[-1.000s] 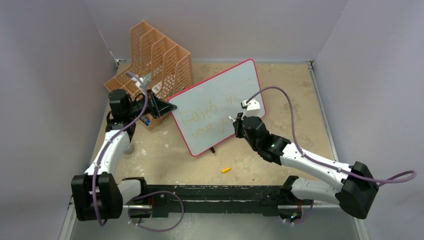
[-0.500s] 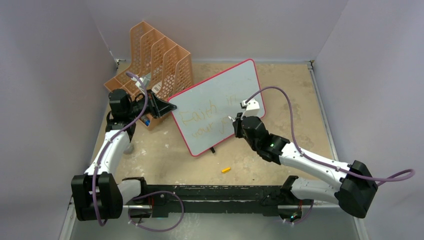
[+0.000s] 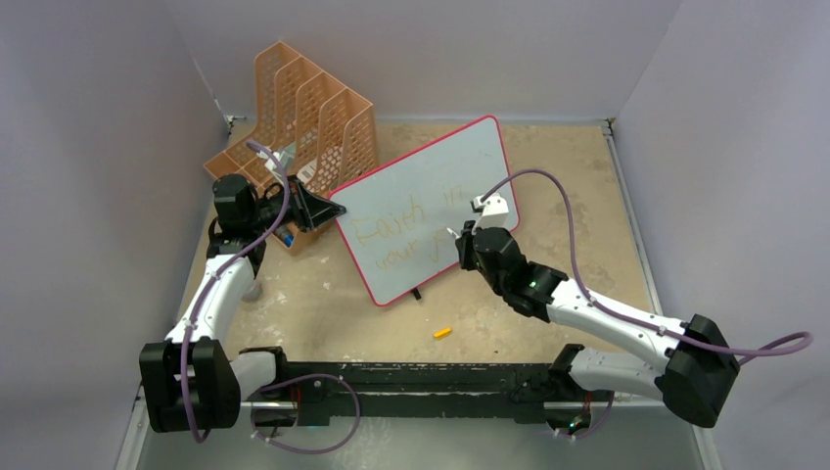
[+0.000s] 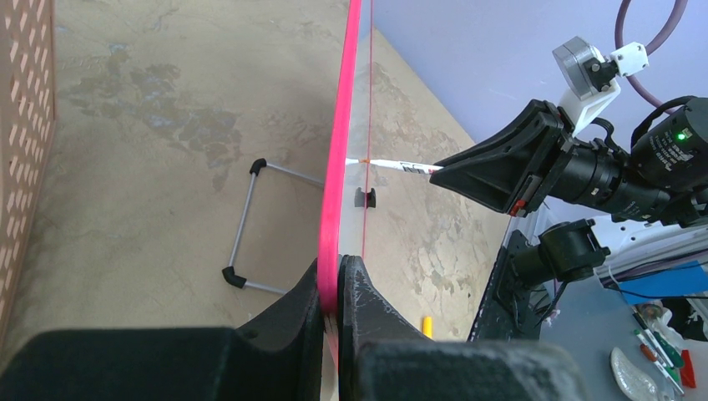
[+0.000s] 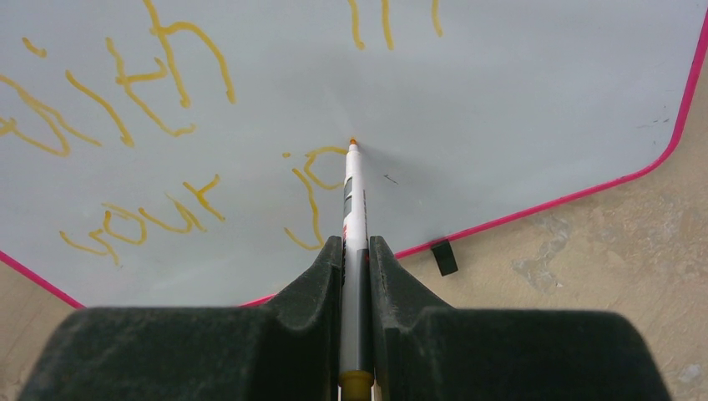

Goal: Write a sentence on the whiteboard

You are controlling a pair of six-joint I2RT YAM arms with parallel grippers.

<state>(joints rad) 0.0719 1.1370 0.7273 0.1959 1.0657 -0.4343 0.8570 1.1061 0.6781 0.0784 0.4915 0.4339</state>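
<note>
The whiteboard (image 3: 450, 166), pale with a pink-red frame, stands tilted in mid-table. My left gripper (image 3: 328, 209) is shut on its left edge; in the left wrist view the frame (image 4: 342, 150) runs between the jaws of that gripper (image 4: 338, 263). My right gripper (image 3: 460, 240) is shut on a white marker (image 5: 355, 200), whose orange tip touches the board beside the letters "jo". The sentence (image 5: 167, 75) is in thin yellow strokes on two lines (image 3: 401, 230). The marker (image 4: 401, 165) also shows from the left wrist, meeting the board's face.
An orange perforated file rack (image 3: 303, 117) stands behind my left gripper at the back left. A small yellow cap (image 3: 442, 333) lies on the table in front of the board. The board's wire stand (image 4: 250, 225) rests on the table behind it. Walls close in three sides.
The right arm has shifted very slightly with the marker on the board. The left arm and the whiteboard have not moved.
</note>
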